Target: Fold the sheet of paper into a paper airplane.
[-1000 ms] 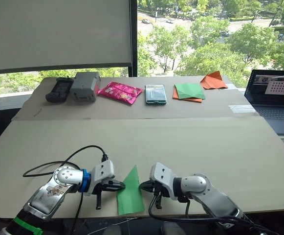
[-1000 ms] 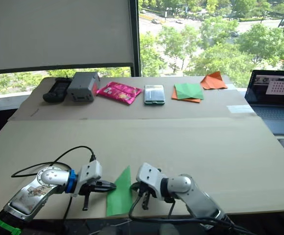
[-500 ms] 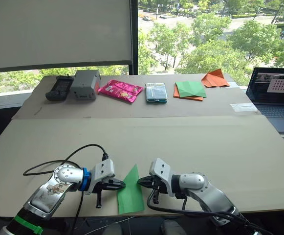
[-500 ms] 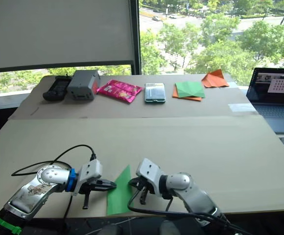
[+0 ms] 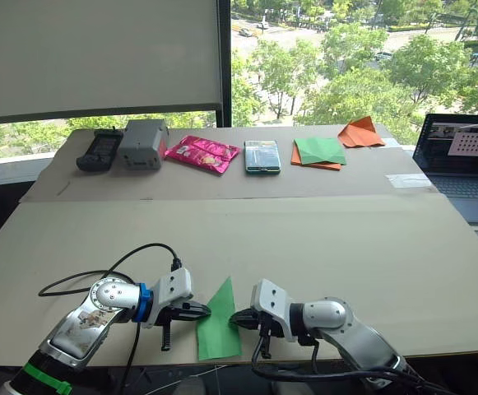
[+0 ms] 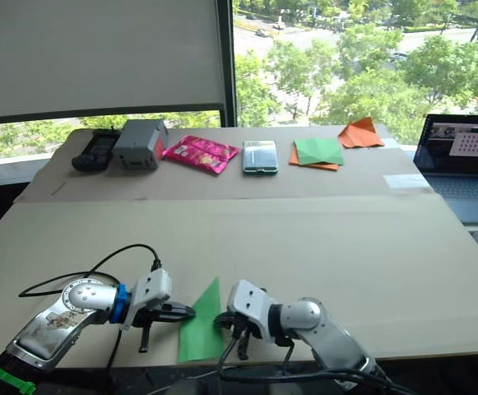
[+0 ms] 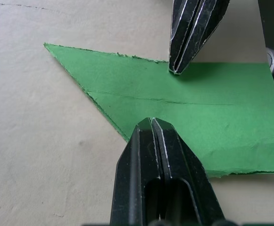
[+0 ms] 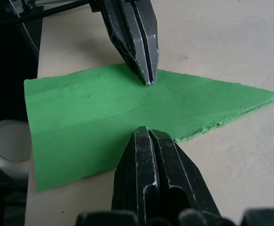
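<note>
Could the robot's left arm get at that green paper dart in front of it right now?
Probably yes. The left end effector, shut, already sits at the dart's edge, nothing between them. The right end effector, also shut, meets it from the other side.

Daylight scene, lit from the window behind the bench; trees outside are bright, near blown out at the top. A blind covers the robot's left portion of the glass, flat grey, no glare. Bench top evenly lit, soft short shadows under the arms. Head views sharp across the frame, slight softness at the far items. Laptop screen readable, no reflection. Wrist views: paper airplane in focus with torn-edge fibres crisp. The near left hand and right hand are slightly soft. Small dark contact shadows at the tips.
</note>
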{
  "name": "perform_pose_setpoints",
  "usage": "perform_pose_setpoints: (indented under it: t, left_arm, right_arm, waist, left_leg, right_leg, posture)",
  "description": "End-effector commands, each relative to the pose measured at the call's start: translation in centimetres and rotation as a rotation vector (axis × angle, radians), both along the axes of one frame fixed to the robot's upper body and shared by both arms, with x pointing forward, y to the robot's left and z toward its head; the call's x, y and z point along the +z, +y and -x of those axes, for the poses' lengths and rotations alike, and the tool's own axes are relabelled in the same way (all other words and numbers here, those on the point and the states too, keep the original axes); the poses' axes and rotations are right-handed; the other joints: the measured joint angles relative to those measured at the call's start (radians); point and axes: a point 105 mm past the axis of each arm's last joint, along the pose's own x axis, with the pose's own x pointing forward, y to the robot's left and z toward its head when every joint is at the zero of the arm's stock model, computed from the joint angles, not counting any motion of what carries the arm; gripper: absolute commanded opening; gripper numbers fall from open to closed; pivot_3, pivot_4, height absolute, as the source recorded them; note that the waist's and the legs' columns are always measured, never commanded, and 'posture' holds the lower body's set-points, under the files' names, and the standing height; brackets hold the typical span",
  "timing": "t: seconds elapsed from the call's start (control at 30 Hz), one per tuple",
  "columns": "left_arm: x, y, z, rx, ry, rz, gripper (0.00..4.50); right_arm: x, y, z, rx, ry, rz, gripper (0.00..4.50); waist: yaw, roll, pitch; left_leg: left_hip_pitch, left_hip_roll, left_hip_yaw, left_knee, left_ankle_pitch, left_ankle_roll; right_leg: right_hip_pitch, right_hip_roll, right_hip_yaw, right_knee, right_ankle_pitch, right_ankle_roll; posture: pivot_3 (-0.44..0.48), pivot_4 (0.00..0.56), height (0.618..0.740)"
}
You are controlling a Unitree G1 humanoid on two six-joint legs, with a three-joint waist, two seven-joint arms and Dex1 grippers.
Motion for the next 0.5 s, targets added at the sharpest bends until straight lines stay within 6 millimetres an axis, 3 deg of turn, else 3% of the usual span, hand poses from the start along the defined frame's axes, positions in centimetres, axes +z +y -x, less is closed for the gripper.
perform_pose_setpoints:
  t: [0.03, 0.5]
  left_arm:
    - [-2.5, 1.5, 0.5, 0.057, 0.072, -0.099, 0.05]
    - [-2.5, 1.5, 0.5, 0.055, 0.07, -0.101, 0.05]
  right_arm:
    - [-2.2, -0.2, 2.4, 0.063, 0.115, 0.064, 0.0]
    - [-2.8, -1.4, 5.1, 0.149, 0.21, 0.093, 0.0]
  waist:
    - [0.0, 0.0, 0.0]
    - [0.001, -0.001, -0.001]
  left_leg:
    - [0.0, 0.0, 0.0, 0.0, 0.0, 0.0]
    - [0.0, 0.0, 0.0, 0.0, 0.0, 0.0]
  right_leg:
    - [0.0, 0.0, 0.0, 0.0, 0.0, 0.0]
    - [0.0, 0.0, 0.0, -0.001, 0.0, 0.0]
  posture:
    - [0.0, 0.15, 0.74]
    - [0.0, 0.15, 0.74]
